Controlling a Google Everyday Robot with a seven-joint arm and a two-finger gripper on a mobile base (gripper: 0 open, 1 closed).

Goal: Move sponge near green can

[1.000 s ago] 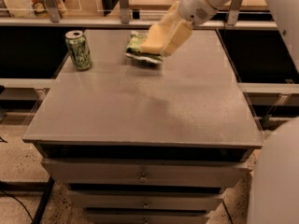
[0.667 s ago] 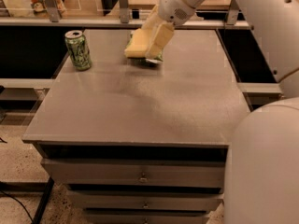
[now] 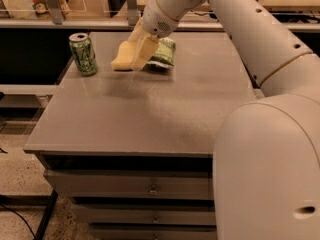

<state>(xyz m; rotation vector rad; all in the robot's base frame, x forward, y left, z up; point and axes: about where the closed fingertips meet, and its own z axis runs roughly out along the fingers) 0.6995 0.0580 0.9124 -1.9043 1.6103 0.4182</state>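
The green can (image 3: pixel 83 54) stands upright at the back left of the grey table (image 3: pixel 150 114). My gripper (image 3: pixel 134 53) hangs just above the tabletop at the back middle, a short way right of the can. It is shut on the pale yellow sponge (image 3: pixel 120 62), whose lower end shows at the left of the cream fingers (image 3: pixel 143 51). The sponge is off the table or barely touching it; I cannot tell which.
A flat crinkled green snack bag (image 3: pixel 163 54) lies right behind the gripper. My white arm (image 3: pixel 240 29) reaches in from the right and fills the lower right. Drawers (image 3: pixel 150 186) sit under the table front. A shelf with items runs behind the table.
The gripper with the sponge has moved left, away from the snack bag and toward the can, and a little lower.
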